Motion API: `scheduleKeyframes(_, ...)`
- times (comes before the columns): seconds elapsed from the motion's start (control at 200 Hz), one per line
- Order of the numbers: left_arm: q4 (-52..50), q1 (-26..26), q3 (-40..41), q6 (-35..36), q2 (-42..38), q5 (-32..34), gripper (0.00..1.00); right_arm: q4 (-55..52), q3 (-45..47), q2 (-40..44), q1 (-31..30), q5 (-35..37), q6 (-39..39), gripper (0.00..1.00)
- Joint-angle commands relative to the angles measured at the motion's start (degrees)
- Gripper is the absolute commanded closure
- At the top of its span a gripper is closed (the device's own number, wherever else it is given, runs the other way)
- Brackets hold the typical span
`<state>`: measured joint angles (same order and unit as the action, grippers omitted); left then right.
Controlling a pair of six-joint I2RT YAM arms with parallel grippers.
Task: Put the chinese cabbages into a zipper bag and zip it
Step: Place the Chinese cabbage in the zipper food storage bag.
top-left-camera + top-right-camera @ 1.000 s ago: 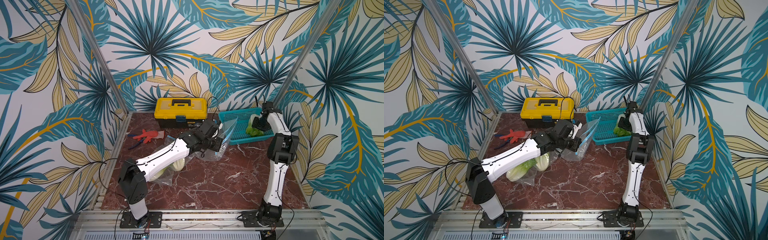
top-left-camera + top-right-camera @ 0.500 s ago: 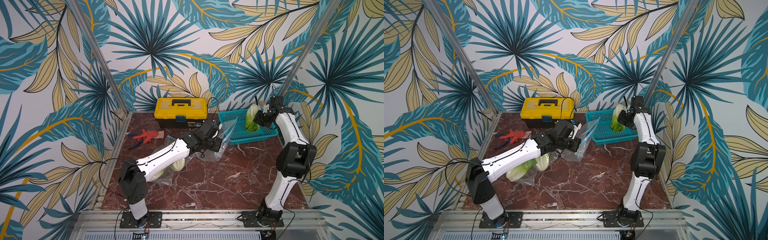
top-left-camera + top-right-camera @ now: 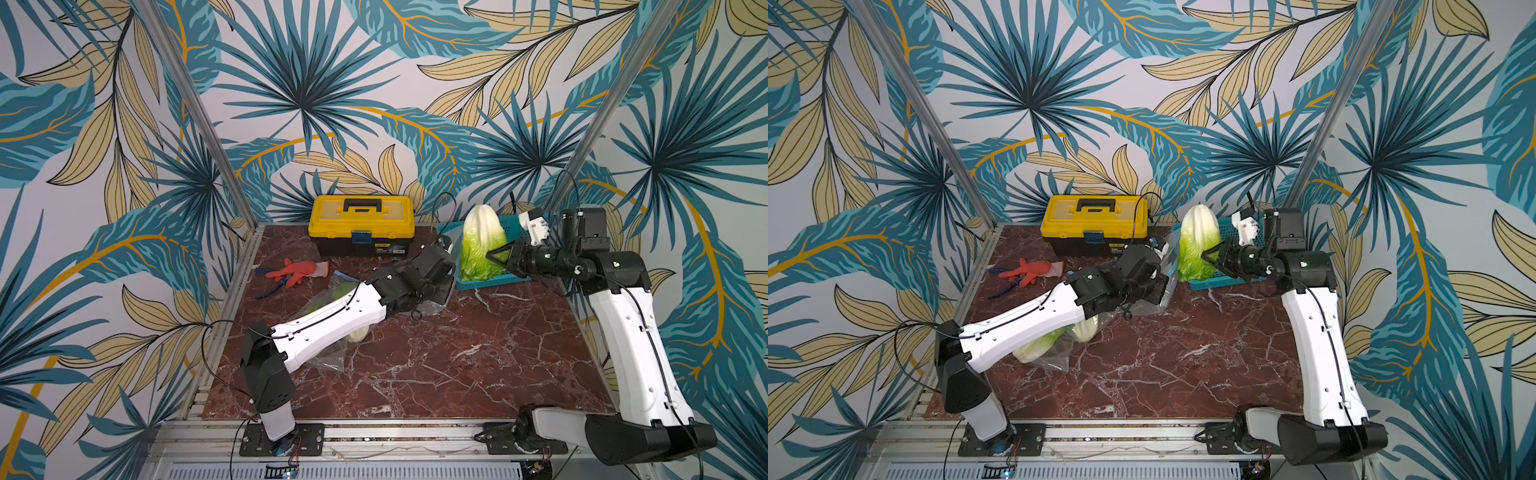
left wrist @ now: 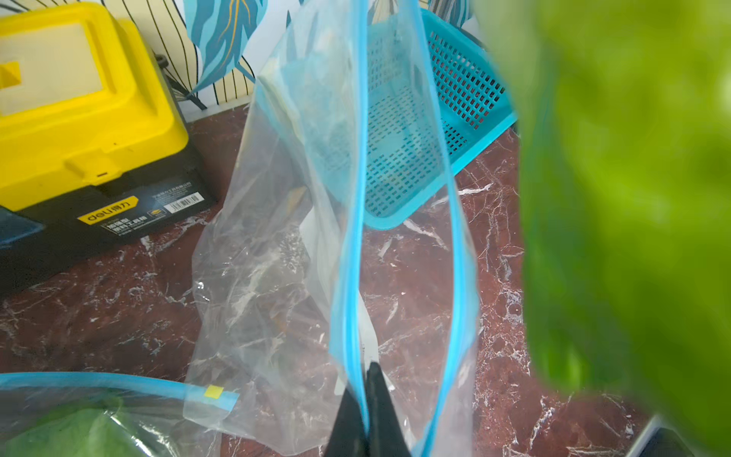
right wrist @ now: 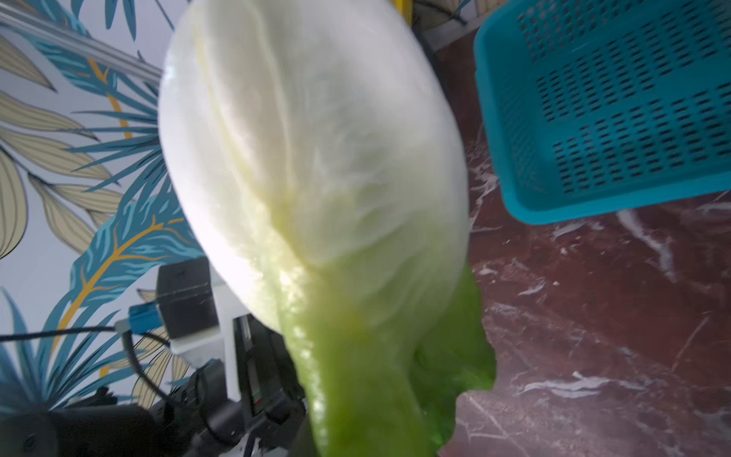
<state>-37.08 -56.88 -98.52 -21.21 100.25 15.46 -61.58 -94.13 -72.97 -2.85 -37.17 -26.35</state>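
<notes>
left gripper (image 4: 364, 370): jaws pressed together on zipper bag's (image 4: 277, 237) blue rim, beside teal basket (image 3: 494, 284) | right gripper (image 3: 496, 254): jaws clamped on chinese cabbage (image 3: 482, 245), held white base up, near same basket

Left hand (image 4: 366, 382), right hand (image 3: 497, 254): both clenched

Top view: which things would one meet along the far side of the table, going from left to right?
Red glove → yellow toolbox → chinese cabbage held in the right gripper.
</notes>
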Motion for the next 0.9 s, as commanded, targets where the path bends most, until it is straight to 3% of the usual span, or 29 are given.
scheduleKeyframes(0.0,2.19,-2.55,0.21,5.11,1.84,6.51,1.0,-6.52,3.04,1.91,-2.53,-9.92,-3.36,0.96)
scheduleKeyframes(0.095,8.98,-5.08,6.66,11.44,0.27,10.99,1.0,-5.04,10.9,5.77,-3.16,-13.72,-4.85,0.96)
scheduleKeyframes(0.29,23.96,-5.04,24.57,27.73,-10.68,12.14,1.0,-5.43,26.37,12.7,-3.74,-15.56,-5.9,0.97)
scheduleKeyframes(0.37,24.64,-4.67,27.44,33.45,-13.02,11.54,1.0,-6.62,31.15,14.87,-4.12,-15.77,-6.36,0.99)
scheduleKeyframes(0.611,24.34,-4.05,27.85,35.03,-13.62,8.7,1.0,-15.15,36.5,17.07,-5.76,-8.16,-0.7,1.0)
scheduleKeyframes(0.896,11.26,-4.29,18.02,29.15,-7.75,8.2,1.0,-16.14,32.44,16.07,-9.1,-5.28,-0.43,1.0)
